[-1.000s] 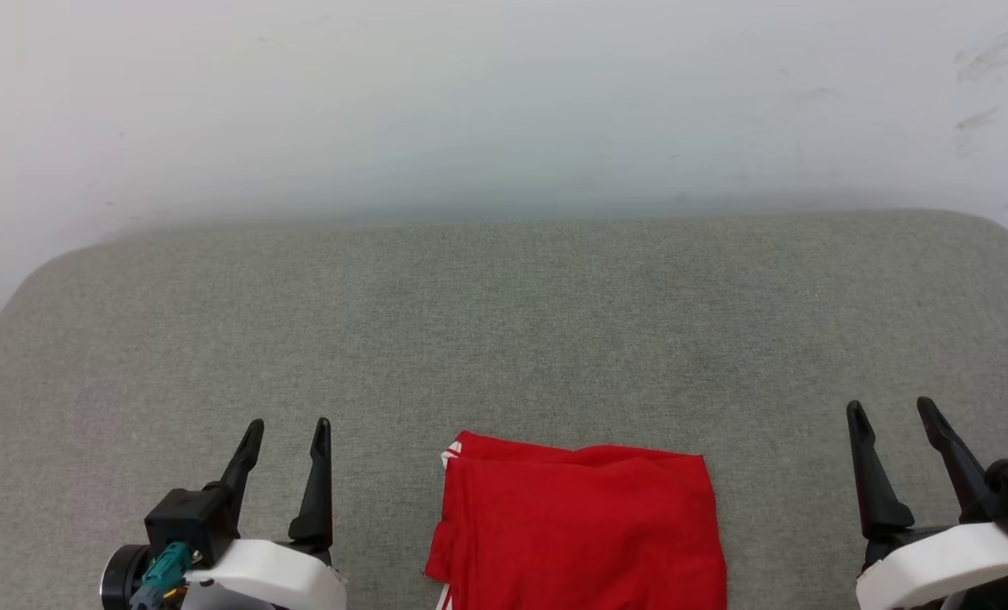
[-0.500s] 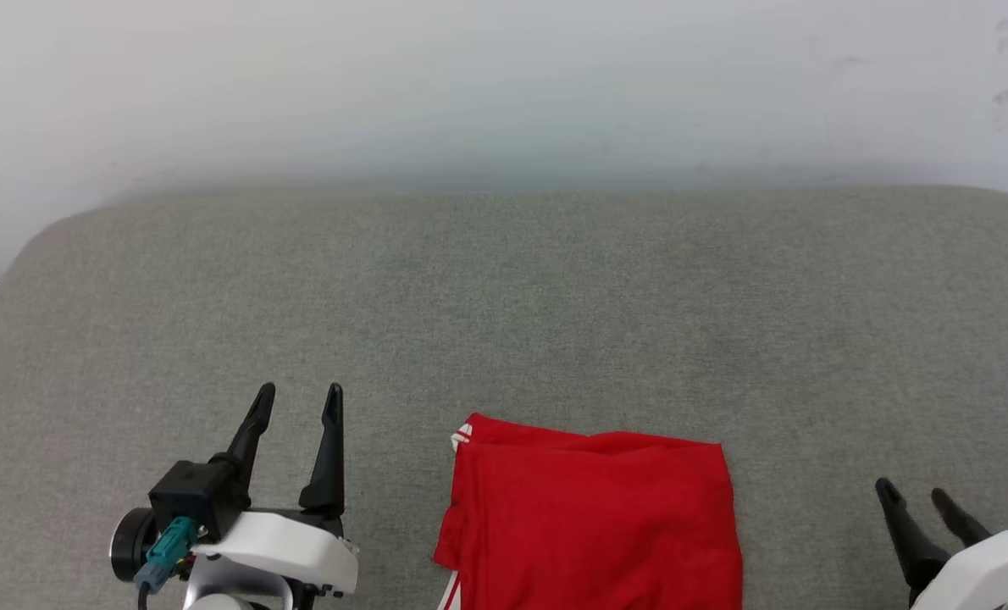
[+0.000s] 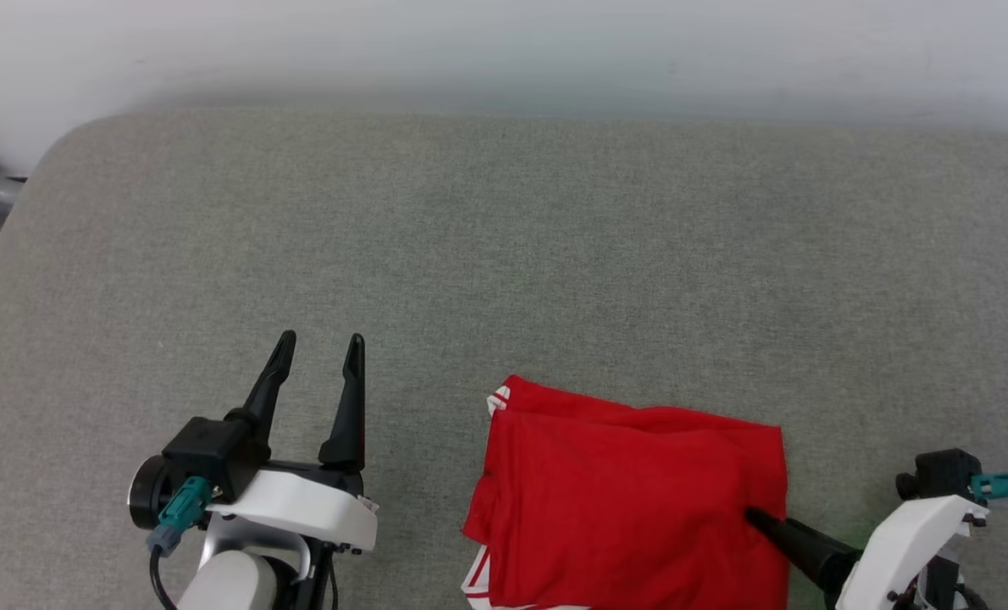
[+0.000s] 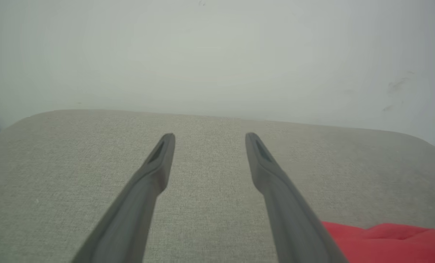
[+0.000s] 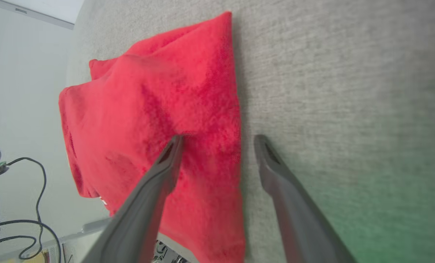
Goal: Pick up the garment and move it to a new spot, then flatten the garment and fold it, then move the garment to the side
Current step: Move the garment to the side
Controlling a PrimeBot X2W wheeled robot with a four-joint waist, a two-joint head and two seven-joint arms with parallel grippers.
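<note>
Spread wide, my right fingers have swung in at lower right to straddle the edge of the folded garment; left fingers idle, spread – the sideways move looks next

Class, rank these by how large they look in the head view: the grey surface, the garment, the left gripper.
Largest: grey surface.
Next: garment, cut off by the bottom edge.
Smallest: left gripper, though it may look larger because it is nearer the camera.

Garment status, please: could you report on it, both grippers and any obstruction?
Left gripper open, clear of garment. Right gripper open, straddling its right edge. Garment folded on grey cushion. Nothing obstructing.
</note>
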